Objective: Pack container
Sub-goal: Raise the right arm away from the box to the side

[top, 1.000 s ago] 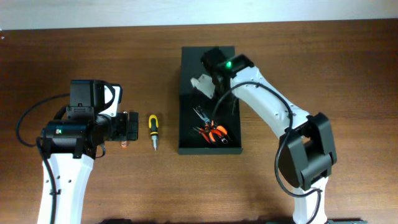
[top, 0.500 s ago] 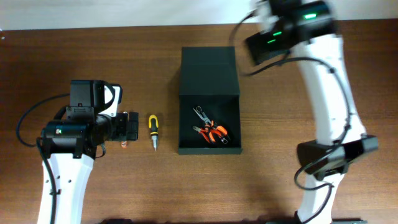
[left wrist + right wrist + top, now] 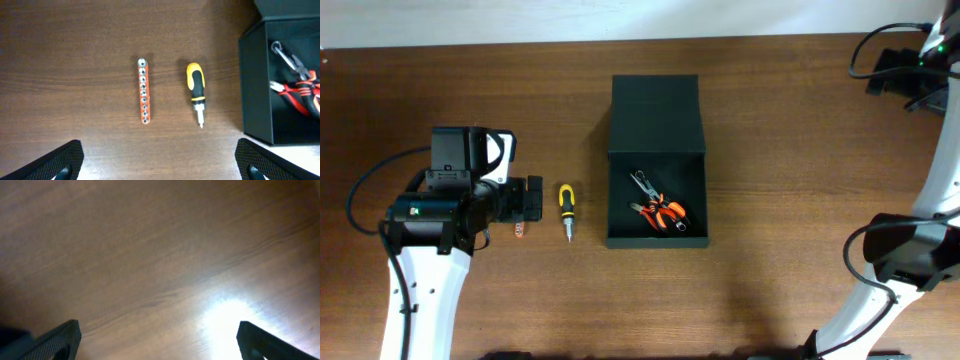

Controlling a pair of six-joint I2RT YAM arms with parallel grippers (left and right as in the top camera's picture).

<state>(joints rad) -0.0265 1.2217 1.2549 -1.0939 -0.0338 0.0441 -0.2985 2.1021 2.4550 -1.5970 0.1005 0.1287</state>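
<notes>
The container [image 3: 620, 200] is a dark square box at the table's middle, its flap lid [image 3: 655, 110] folded open to the far side. Orange-handled pliers [image 3: 660, 212] lie inside it, and they show too as pliers [image 3: 297, 90] in the container [image 3: 255, 85] in the left wrist view. A yellow-black screwdriver [image 3: 566, 205] and an orange bit holder [image 3: 143, 90] lie left of the box. My left gripper [image 3: 160, 167] hangs open above the table near these two tools. My right gripper [image 3: 157, 342] is open over bare wood, far from the box.
The right arm [image 3: 920, 75] reaches to the far right corner of the wooden table [image 3: 780, 120]. The left arm's body [image 3: 450, 200] stands left of the screwdriver [image 3: 196, 90]. The table's far edge runs along the top.
The right arm has swung from above the container's lid to the far right corner, and its jaws have opened. The left gripper barely moved.
</notes>
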